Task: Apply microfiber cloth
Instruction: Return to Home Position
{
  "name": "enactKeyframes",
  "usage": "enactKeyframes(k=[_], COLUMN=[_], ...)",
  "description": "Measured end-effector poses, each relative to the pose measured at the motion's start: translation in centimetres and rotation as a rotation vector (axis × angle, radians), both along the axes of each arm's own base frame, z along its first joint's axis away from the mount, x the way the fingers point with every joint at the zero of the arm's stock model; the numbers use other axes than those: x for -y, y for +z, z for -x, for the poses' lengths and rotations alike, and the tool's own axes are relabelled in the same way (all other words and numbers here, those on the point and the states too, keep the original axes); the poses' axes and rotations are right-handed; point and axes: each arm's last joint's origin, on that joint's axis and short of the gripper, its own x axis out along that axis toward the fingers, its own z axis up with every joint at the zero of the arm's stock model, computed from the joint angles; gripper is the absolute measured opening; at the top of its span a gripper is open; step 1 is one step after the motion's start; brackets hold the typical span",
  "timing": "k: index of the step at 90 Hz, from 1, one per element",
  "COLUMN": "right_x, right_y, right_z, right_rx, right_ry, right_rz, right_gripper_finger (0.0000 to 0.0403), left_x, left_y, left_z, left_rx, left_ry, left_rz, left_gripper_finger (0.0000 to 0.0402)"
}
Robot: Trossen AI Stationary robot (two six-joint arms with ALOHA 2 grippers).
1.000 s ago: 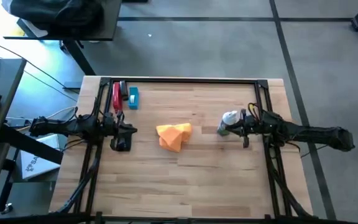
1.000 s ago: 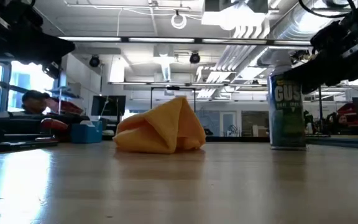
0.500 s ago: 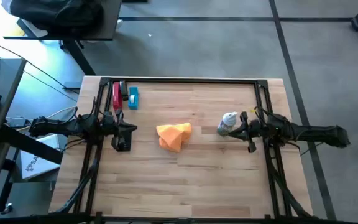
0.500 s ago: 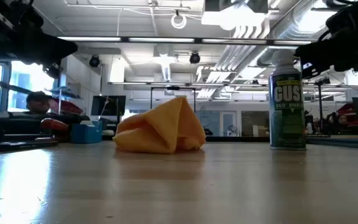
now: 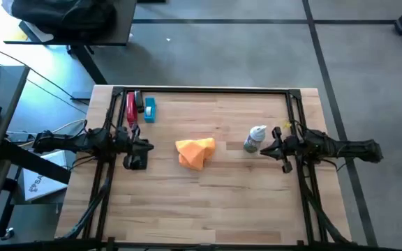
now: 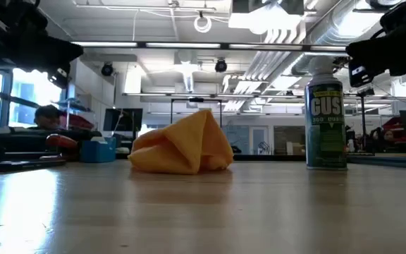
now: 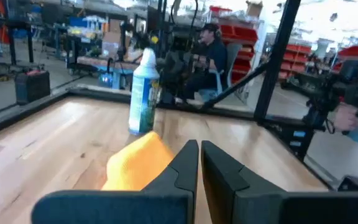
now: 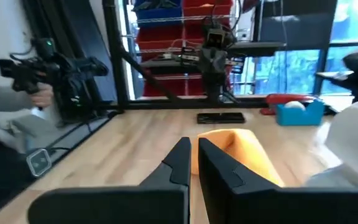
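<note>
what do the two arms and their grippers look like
Both are matte black. The left arm and right arm are slim jointed tubes with bulkier wrists. The left gripper and right gripper each have two flat dark fingers that taper to blunt wedge tips.

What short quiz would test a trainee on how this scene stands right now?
1. True or false: the orange microfiber cloth lies crumpled on the table between the left gripper and the right gripper, held by neither.
2. How is the white spray bottle placed? A: lying on its side. B: upright, close to the right gripper. C: on top of the cloth.
3. Fill in: in the wrist views, both grippers are ____, with nothing between the fingers.

Key: 1 true; 2 B; 3 shut.
</note>
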Motion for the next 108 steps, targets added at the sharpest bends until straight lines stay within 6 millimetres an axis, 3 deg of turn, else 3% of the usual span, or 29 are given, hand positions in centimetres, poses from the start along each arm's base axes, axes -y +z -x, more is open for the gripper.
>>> enactKeyframes(k=[17, 46, 65, 80, 108], right_x=[-0.04, -0.17, -0.18, -0.18, -0.18], right_y=[0.15, 0.05, -0.02, -0.02, -0.09], right_z=[0.01, 0.01, 0.01, 0.01, 0.01], right_rx=[0.024, -0.012, -0.023, -0.023, -0.030], right_ry=[-0.066, -0.044, -0.040, -0.040, -0.041], right_rz=[0.054, -0.120, -0.143, -0.141, -0.140], right_gripper_finger=[0.0000, 0.0000, 0.0000, 0.0000, 0.0000], left_x=[0.09, 0.09, 0.09, 0.25, 0.35], left_y=[-0.06, -0.09, -0.08, -0.08, -0.05], left_z=[-0.02, -0.02, -0.02, -0.01, -0.01], left_rx=[-0.006, -0.010, -0.008, 0.006, 0.011], left_ry=[-0.028, -0.029, -0.029, -0.082, -0.115], left_rz=[-0.042, -0.016, -0.018, -0.215, -0.212], left_gripper_finger=[0.0000, 0.0000, 0.0000, 0.0000, 0.0000])
